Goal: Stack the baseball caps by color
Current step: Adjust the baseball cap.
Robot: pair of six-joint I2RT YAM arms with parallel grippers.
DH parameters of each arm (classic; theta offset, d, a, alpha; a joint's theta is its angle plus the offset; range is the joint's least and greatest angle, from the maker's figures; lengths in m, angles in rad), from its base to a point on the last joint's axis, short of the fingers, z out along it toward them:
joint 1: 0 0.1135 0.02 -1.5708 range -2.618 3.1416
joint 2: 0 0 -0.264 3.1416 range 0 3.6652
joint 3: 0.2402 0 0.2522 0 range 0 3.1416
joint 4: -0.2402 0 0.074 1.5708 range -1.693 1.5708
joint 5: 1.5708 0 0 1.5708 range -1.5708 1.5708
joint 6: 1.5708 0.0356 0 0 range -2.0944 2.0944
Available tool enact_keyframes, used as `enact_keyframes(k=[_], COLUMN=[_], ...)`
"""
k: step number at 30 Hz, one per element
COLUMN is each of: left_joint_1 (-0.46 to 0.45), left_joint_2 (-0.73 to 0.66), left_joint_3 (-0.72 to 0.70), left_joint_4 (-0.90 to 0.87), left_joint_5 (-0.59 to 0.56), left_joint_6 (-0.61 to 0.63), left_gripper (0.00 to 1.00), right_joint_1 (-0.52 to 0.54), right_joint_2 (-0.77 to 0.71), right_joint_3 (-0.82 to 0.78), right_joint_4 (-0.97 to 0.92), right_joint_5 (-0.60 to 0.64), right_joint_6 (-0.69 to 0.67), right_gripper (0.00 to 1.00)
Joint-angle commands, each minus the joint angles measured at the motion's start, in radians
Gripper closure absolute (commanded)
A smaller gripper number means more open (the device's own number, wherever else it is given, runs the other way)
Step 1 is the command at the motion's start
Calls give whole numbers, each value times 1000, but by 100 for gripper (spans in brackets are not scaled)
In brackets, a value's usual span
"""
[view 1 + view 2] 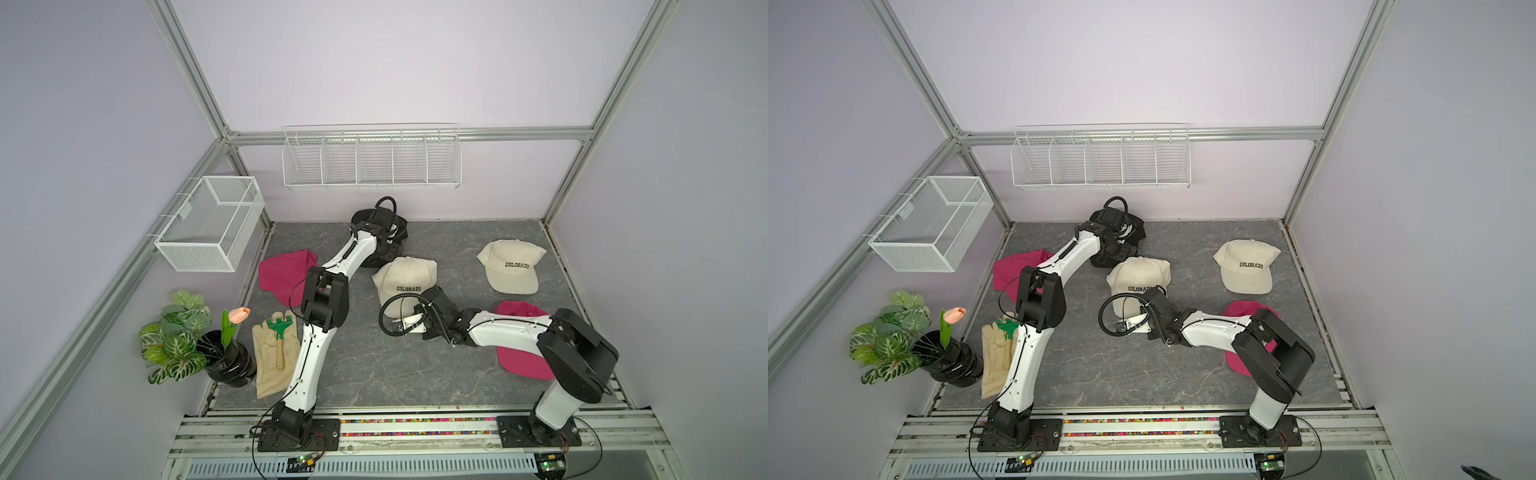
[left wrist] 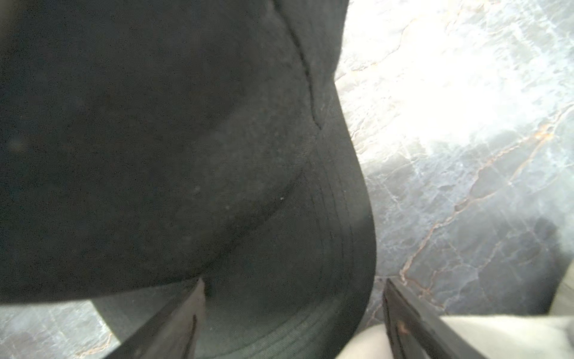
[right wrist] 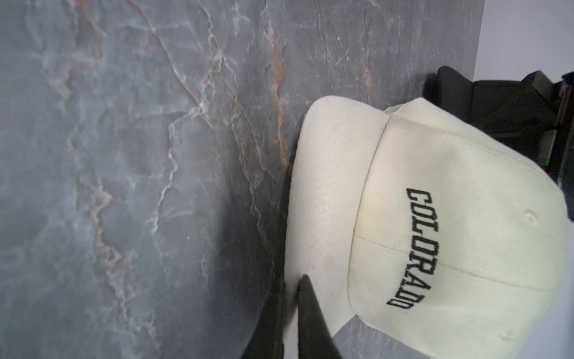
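Black caps [image 1: 360, 218] [image 1: 1100, 259] lie piled at the back centre, mostly under my left arm. In the left wrist view my left gripper [image 2: 293, 310] stands open, its fingers [image 2: 192, 314] either side of a black cap's brim [image 2: 279, 279]. A cream COLORADO cap [image 1: 405, 274] [image 1: 1138, 272] sits mid-table. My right gripper [image 3: 290, 289] is shut on the edge of its brim [image 3: 326, 192]. A second cream cap [image 1: 511, 266] [image 1: 1246, 266] rests at the right. One magenta cap [image 1: 282, 270] lies at the left, another [image 1: 519, 361] under my right arm.
Beige gloves [image 1: 274, 361] with a green toy rake [image 1: 280, 326] and a black vase of plants [image 1: 230, 361] stand at the front left. A mesh basket [image 1: 210, 222] hangs on the left wall. A wire rack [image 1: 372, 160] hangs on the back wall.
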Motion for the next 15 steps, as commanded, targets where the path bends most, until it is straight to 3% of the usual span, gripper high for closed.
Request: enact_keyframes(k=[1, 15], left_joint_1=[-3, -13], left_joint_2=[30, 40], left_joint_3=[30, 28], left_joint_4=[-17, -32], left_joint_5=[26, 110], left_joint_6=[27, 64], left_gripper=[10, 10], right_joint_1=[-26, -49], right_joint_2=[-33, 99], right_joint_3=[-24, 41], right_joint_4=[-44, -7], right_joint_5=[-154, -169], right_joint_6=[-96, -120], right_gripper=[90, 91])
